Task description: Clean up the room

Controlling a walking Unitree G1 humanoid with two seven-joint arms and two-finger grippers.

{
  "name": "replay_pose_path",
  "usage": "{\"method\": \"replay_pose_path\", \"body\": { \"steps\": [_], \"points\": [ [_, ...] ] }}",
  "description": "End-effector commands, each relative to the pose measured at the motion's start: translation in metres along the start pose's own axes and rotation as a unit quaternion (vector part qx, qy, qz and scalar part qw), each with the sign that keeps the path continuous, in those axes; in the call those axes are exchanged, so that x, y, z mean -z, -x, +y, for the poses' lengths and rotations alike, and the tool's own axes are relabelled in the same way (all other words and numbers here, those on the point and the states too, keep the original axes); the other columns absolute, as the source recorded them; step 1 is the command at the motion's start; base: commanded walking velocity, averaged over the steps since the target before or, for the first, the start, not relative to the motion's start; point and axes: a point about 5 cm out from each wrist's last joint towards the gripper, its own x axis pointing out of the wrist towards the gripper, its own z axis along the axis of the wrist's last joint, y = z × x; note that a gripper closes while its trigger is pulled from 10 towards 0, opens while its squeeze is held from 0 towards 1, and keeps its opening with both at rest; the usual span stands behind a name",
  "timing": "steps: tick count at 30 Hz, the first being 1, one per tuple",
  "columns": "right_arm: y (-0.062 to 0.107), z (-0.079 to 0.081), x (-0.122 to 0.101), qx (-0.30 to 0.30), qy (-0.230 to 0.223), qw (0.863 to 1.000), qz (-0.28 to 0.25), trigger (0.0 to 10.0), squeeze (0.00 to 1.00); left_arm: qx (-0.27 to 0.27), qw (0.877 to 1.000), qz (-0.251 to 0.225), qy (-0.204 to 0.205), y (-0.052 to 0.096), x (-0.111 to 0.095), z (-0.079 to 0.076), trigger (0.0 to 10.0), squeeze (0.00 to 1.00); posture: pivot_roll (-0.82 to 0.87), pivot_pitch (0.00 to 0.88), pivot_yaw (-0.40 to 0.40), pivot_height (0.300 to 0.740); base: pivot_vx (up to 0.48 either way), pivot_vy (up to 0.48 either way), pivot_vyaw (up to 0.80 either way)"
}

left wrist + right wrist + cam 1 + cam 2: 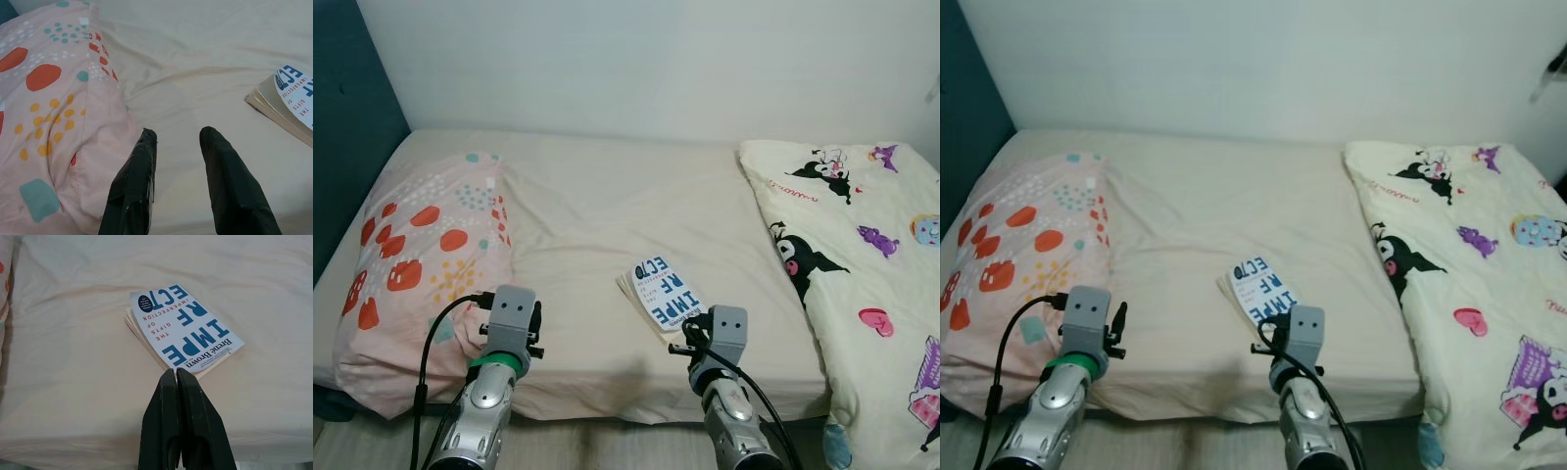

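A white paperback book [662,291] with blue letters lies on the cream bed sheet [607,215] near the bed's front edge. My right gripper [176,374] is shut and empty, its tips just short of the book [183,328]. My left gripper [178,137] is open over the sheet, beside the pink pillow [49,122], with the book's corner [288,105] off to one side. Both wrists, the left [509,328] and the right [722,338], are raised at the bed's front.
A pink pillow [421,255] with red and orange spots lies on the bed's left. A cream cartoon-print duvet [862,245] covers the right side and hangs over the edge. A dark blue headboard [342,127] stands at the left, a white wall behind.
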Motion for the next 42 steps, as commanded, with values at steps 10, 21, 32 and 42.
{"method": "replay_pose_path", "body": {
  "steps": [10, 21, 32, 42],
  "points": [
    [0.0018, -0.0010, 0.0041, 0.003, -0.004, 1.000, 0.007, 10.0, 0.00, -0.002, 1.000, 0.014, 0.004, 0.0040, 0.0073, -0.0012, 10.0, 0.00, 0.04, 0.000, 0.017, 0.740, 0.000, 0.000, 0.00],
    [0.0034, -0.0009, 0.0068, 0.007, -0.008, 1.000, 0.010, 10.0, 0.00, 0.006, 1.000, 0.008, 0.014, 0.0032, 0.0042, -0.0015, 10.0, 0.00, 0.04, 0.000, 0.026, 0.740, 0.000, 0.000, 0.00],
    [0.0046, -0.0019, 0.0086, 0.012, -0.010, 1.000, 0.012, 10.0, 0.00, 0.011, 1.000, 0.008, 0.020, 0.0032, 0.0037, -0.0024, 10.0, 0.00, 0.03, 0.000, 0.032, 0.740, 0.224, 0.000, 0.00],
    [0.0053, -0.0021, 0.0097, 0.015, -0.012, 1.000, 0.014, 10.0, 0.00, 0.014, 1.000, 0.009, 0.019, 0.0035, 0.0039, -0.0018, 10.0, 0.00, 0.04, 0.000, 0.036, 0.740, 0.272, 0.000, 0.00]
  ]
}}
